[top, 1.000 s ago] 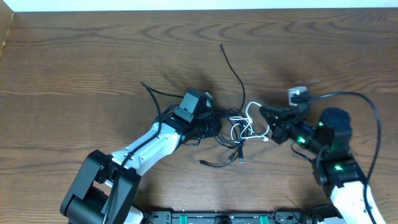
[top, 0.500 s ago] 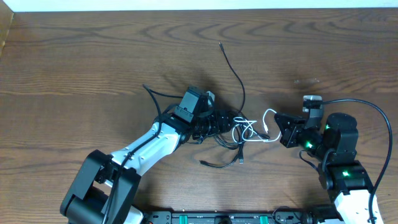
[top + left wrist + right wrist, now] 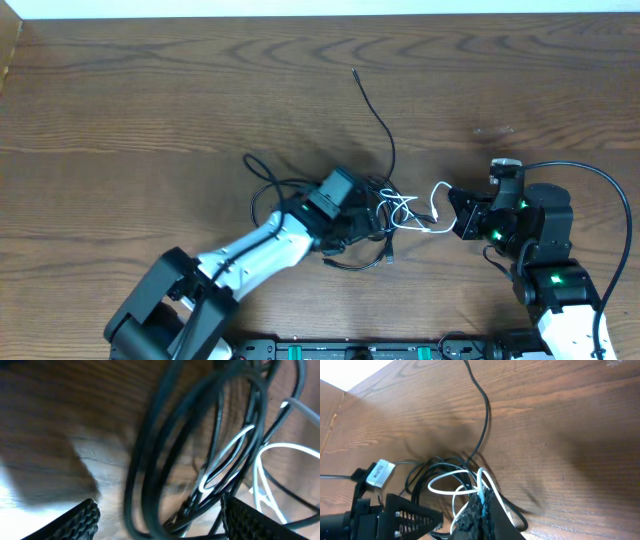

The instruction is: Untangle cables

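The cables lie in a tangle at the table's middle: black loops crossed by a white cable. One black strand runs up and away from the tangle. My left gripper is at the tangle's left side and open. Its fingers stand wide apart, with black loops lying loose between them. From the right, my right gripper is shut on the white cable, pinched at the fingertips. A white loop stands just above them.
The left arm's own cords loop left of the left wrist. A black end piece trails toward the near edge. The right arm's own thick cord arcs over the right side. The left gripper shows close by in the right wrist view.
My left gripper has opened and moved toward the near edge at the tangle. The right gripper pulled the white cable rightward, then held still.
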Action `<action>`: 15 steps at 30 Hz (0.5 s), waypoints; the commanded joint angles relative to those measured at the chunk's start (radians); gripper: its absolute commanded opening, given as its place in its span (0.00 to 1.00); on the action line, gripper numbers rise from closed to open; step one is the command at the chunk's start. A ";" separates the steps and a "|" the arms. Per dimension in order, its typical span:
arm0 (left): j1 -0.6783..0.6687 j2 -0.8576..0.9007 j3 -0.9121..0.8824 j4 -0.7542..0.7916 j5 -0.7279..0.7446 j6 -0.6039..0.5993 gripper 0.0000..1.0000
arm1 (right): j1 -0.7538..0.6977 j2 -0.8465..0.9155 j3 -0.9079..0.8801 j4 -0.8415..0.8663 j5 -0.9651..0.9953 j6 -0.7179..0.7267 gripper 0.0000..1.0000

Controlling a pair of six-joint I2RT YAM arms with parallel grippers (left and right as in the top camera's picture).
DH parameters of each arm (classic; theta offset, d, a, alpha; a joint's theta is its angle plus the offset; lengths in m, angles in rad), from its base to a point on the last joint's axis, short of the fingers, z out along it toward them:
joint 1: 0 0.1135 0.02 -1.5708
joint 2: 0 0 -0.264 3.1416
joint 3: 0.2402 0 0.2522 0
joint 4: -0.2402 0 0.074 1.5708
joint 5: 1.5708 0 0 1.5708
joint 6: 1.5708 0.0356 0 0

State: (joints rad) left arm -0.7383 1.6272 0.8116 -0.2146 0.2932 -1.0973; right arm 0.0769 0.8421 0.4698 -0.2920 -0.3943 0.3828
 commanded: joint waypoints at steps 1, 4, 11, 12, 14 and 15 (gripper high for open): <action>-0.058 0.006 0.004 0.040 -0.227 -0.127 0.58 | -0.006 -0.006 0.009 -0.013 0.011 0.002 0.01; -0.096 0.006 0.004 0.050 -0.318 -0.127 0.13 | -0.006 -0.006 0.009 -0.034 0.011 0.002 0.01; -0.063 -0.011 0.004 0.054 -0.440 -0.082 0.08 | -0.006 -0.006 0.009 -0.098 -0.001 0.002 0.01; -0.040 -0.021 0.004 0.067 -0.439 -0.082 0.08 | -0.006 -0.006 0.009 -0.109 -0.029 0.002 0.01; 0.014 -0.045 0.004 0.104 -0.431 -0.082 0.08 | -0.006 -0.006 0.009 -0.128 -0.079 0.002 0.01; 0.049 -0.061 0.004 0.131 -0.420 -0.083 0.08 | -0.006 -0.006 0.009 -0.143 -0.108 0.002 0.01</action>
State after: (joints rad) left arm -0.7681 1.6215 0.8116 -0.1173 -0.0643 -1.1881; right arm 0.0769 0.8421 0.4698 -0.4164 -0.4210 0.3836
